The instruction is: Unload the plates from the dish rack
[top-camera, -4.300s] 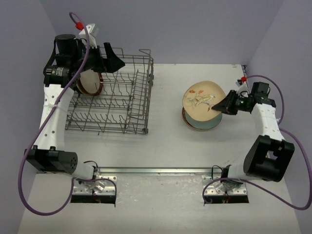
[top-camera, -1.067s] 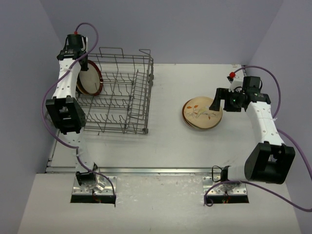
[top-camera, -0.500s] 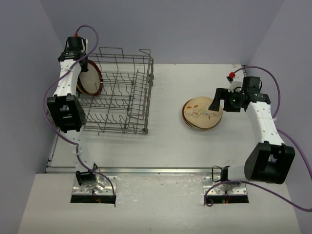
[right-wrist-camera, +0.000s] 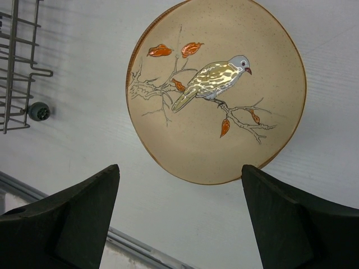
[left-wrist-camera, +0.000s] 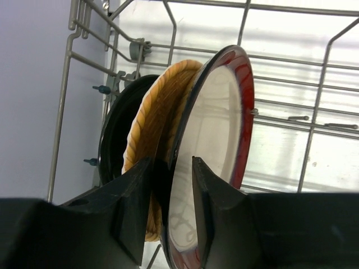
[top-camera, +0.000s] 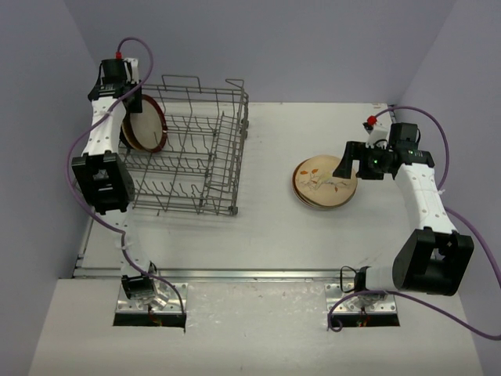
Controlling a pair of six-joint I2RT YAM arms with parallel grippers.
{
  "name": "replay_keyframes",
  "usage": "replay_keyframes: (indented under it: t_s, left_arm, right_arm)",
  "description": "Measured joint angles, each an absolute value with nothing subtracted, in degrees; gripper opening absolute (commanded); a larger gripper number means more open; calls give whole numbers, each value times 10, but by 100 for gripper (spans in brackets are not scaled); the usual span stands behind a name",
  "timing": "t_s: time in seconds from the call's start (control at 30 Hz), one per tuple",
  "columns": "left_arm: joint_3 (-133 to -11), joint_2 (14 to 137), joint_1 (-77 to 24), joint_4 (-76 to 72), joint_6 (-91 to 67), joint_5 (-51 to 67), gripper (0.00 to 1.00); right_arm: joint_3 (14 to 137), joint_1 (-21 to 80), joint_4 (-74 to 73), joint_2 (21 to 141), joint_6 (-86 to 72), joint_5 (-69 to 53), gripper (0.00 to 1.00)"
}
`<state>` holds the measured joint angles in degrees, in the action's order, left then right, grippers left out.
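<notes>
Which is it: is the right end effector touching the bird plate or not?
Apart. In the right wrist view the right end effector is open, and bare table shows between its left finger and the bird plate's rim.

A pale off-white table fills the middle of the overhead view, closed in by lavender walls: a back wall, a left wall and a right wall. A metal strip runs along the table's near edge. Just below it lies a speckled grey ledge with two shiny metal brackets set into it, one left, one right. In the left wrist view the table shows bright streaks of reflected light
</notes>
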<state>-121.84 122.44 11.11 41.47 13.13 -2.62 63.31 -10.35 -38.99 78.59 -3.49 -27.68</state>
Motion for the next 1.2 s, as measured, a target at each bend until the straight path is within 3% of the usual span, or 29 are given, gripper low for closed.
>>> replay_keyframes:
  t_s: [0.13, 0.37, 0.77, 1.2]
  left_arm:
    - [-1185, 1201, 113, 385, 125, 14, 24]
    - [-1161, 1195, 105, 362, 129, -10, 1]
    - [-1074, 1158, 35, 273, 160, -205, 0]
    - [-1098, 1157, 23, 310, 161, -230, 0]
  right_arm:
    - [633, -103, -389, 785, -35, -284, 89]
    - [633, -103, -384, 785, -35, -292, 89]
    - [633, -103, -380, 785, -39, -294, 88]
    - [635, -103, -380, 785, -48, -311, 88]
